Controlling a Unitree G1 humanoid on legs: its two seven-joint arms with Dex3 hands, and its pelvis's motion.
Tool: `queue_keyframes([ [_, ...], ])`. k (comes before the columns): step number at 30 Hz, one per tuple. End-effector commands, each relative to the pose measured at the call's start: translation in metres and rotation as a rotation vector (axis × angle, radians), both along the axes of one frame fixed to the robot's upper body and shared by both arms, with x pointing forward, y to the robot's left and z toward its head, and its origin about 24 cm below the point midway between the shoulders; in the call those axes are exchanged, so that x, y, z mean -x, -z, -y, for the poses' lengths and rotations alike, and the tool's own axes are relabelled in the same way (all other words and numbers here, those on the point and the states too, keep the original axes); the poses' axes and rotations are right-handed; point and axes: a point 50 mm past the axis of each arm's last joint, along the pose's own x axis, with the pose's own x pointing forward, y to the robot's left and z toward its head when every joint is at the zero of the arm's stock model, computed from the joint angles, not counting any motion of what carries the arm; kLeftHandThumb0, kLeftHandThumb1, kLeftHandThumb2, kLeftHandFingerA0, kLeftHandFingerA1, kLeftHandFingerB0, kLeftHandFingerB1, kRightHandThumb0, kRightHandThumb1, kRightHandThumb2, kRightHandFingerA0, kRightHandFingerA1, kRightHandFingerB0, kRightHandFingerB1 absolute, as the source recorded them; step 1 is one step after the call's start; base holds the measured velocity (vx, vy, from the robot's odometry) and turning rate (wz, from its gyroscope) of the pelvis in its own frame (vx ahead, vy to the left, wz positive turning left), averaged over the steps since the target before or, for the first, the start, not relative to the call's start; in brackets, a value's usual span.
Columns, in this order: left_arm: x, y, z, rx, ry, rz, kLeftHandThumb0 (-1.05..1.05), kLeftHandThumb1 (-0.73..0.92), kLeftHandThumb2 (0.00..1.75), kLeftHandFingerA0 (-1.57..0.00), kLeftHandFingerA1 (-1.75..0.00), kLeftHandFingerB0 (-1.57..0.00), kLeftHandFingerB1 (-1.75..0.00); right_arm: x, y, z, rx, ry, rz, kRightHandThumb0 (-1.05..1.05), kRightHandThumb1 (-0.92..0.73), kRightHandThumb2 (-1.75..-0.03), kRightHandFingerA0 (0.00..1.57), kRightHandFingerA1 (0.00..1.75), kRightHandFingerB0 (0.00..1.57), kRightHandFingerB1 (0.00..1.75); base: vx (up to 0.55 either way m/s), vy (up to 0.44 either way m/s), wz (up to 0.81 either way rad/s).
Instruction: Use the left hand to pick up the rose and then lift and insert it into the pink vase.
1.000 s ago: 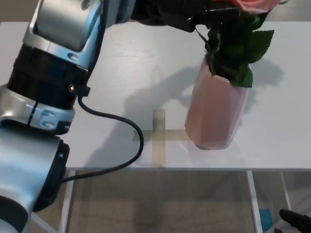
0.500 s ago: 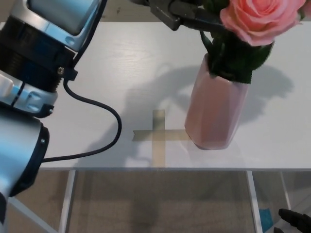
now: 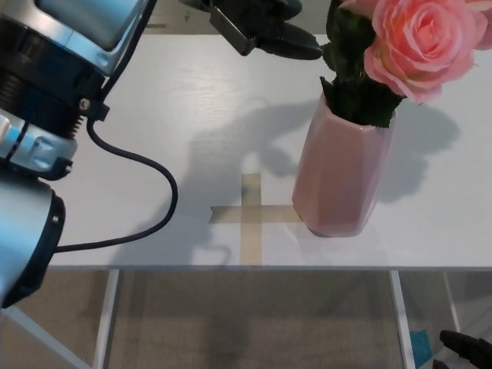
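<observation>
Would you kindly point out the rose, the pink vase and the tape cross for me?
rose (image 3: 419, 46), head view, on the pink bloom.
pink vase (image 3: 338, 177), head view, on its front wall.
tape cross (image 3: 250, 212), head view, where the strips cross.

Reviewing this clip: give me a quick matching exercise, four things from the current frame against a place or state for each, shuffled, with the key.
Things:
1. rose
2. pink vase
3. tape cross
4. left hand

Places or states:
A. flat on the white table, just left of the vase's base
B. at the top edge of the picture, left of the leaves, apart from the flower
C. upright on the table, stem and leaves in its mouth
D. blossom above the vase's rim, leaning right

Pairs: 1-D, 2-C, 3-A, 4-B
</observation>
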Motion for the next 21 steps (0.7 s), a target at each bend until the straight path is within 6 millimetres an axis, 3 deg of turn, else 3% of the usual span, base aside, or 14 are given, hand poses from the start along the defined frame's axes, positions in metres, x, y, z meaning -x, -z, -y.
queue_keyframes([
  [1,-0.001,-0.006,-0.009,-0.029,-0.021,0.008,-0.65,0.40,0.79,0.00,0.00,0.00,-0.01,0.001,0.002,0.000,-0.011,0.008,-0.011,-0.21,-0.62,-0.56,0.68,0.53,0.63,0.50,0.00,0.000,0.00],
  [5,-0.001,-0.006,-0.011,-0.015,-0.026,-0.001,-0.65,0.39,0.79,0.00,0.00,0.00,-0.01,0.001,0.001,0.000,-0.008,0.008,-0.012,-0.20,-0.62,-0.56,0.68,0.53,0.63,0.50,0.00,0.000,0.00],
  [6,-0.001,-0.007,-0.014,-0.014,-0.031,0.002,-0.81,0.38,0.59,0.00,0.00,0.00,0.00,0.001,0.002,0.000,-0.009,0.009,-0.012,-0.20,-0.61,-0.56,0.68,0.53,0.63,0.50,0.00,0.000,0.00],
  [8,-0.001,-0.008,-0.021,-0.012,-0.044,0.007,-0.78,0.41,0.54,0.00,0.00,0.00,0.00,0.001,0.002,0.000,-0.011,0.011,-0.010,-0.21,-0.61,-0.56,0.68,0.53,0.63,0.50,0.00,0.000,0.00],
  [12,-0.001,-0.010,-0.032,0.008,-0.064,-0.017,-0.81,0.38,0.59,0.00,0.00,0.00,0.00,0.003,0.002,-0.001,-0.009,0.006,-0.008,-0.20,-0.61,-0.56,0.68,0.54,0.63,0.50,0.00,0.000,0.00],
  [13,-0.001,-0.009,-0.038,0.022,-0.069,-0.028,-0.65,0.39,0.80,0.00,-0.05,0.00,-0.03,0.004,0.002,0.000,-0.004,0.006,-0.011,-0.21,-0.61,-0.56,0.68,0.53,0.64,0.51,0.00,0.000,0.00],
  [18,-0.001,-0.008,-0.046,0.050,-0.071,-0.040,-0.65,0.39,0.79,0.00,-0.06,0.00,-0.04,0.005,0.003,0.000,-0.004,0.008,-0.016,-0.22,-0.61,-0.56,0.68,0.54,0.64,0.51,0.00,0.000,0.00],
  [21,-0.002,-0.004,-0.072,0.076,-0.128,-0.029,-0.64,0.39,0.78,0.00,-0.08,0.00,-0.04,0.007,0.005,-0.001,-0.009,0.009,-0.023,-0.18,-0.60,-0.57,0.70,0.55,0.64,0.51,0.00,0.000,0.00],
])
